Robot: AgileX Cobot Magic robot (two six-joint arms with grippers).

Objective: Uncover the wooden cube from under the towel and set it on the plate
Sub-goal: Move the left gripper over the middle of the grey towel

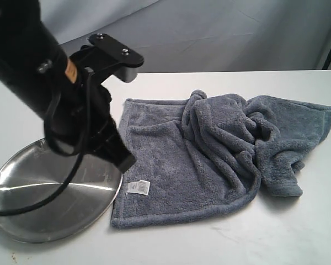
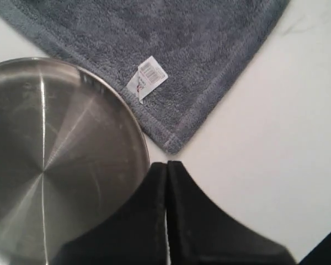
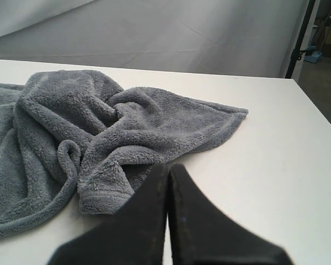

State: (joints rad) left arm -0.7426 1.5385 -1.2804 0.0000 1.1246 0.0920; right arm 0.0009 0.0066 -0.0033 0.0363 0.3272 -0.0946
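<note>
Your fluffy grey-blue towel (image 1: 209,165) lies bunched across the centre and right of the exterior frame, its white label (image 1: 138,187) at the lower-left hem. The shiny plate (image 1: 38,210) sits just beside it at lower left. Your left gripper (image 2: 166,165) hangs over the plate's rim. It and your right gripper (image 3: 168,167) are both pinched together, holding nothing.

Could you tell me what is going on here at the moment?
The left gripper, shut and empty, hangs over the edge of the steel plate, beside the labelled corner of the towel. The right gripper, also shut, sits near its bunched end. It lies rumpled on the table; no wooden cube is in sight.
</note>
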